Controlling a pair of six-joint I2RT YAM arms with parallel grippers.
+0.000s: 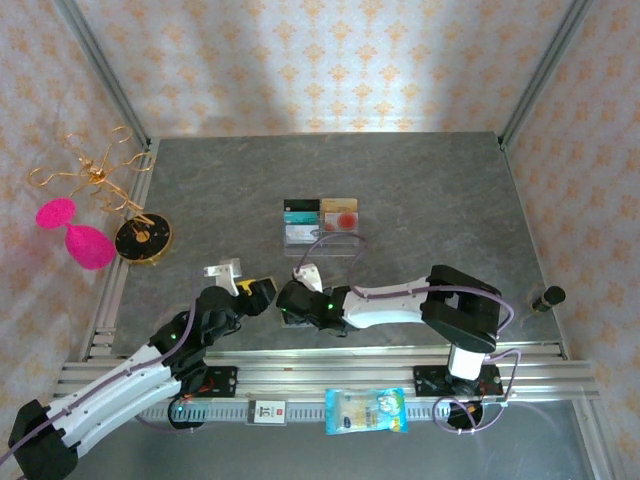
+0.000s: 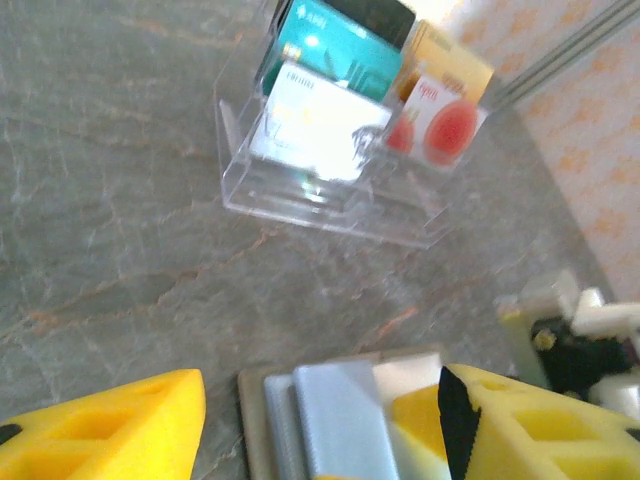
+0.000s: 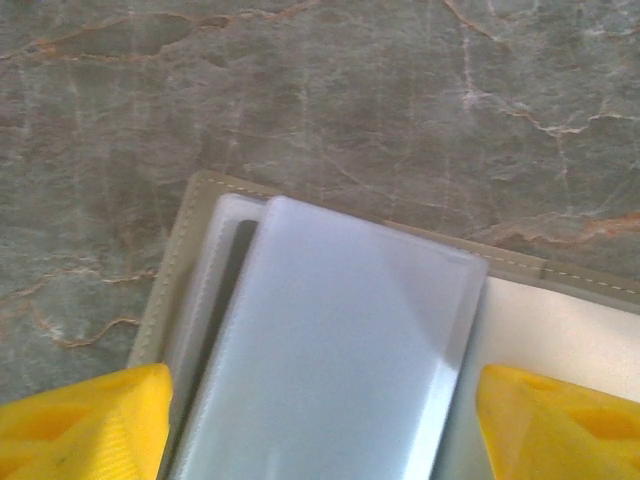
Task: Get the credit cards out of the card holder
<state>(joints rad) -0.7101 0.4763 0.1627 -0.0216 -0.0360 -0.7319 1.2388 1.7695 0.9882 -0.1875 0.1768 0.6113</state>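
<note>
The card holder [image 3: 330,350] lies open on the table, with a tan stitched edge and pale blue-grey pocket leaves. My right gripper [image 3: 320,425] is open over it, one yellow finger on each side of the raised leaf. My left gripper [image 2: 320,430] is open too, its fingers [image 2: 100,430] above the table to the left of the card holder [image 2: 330,420]. In the top view the two grippers meet near the front, left [image 1: 255,292] and right [image 1: 292,298]. Several credit cards [image 2: 320,70], teal, white and red-and-white, stand in a clear acrylic tray [image 2: 330,205] beyond. No card shows in the holder's pockets.
The acrylic tray [image 1: 322,238] sits mid-table. A gold wire stand with pink discs [image 1: 75,215] and a black round dish [image 1: 142,238] are at the left edge. A small black cylinder [image 1: 550,297] is at the right. A snack packet [image 1: 366,410] lies on the front rail.
</note>
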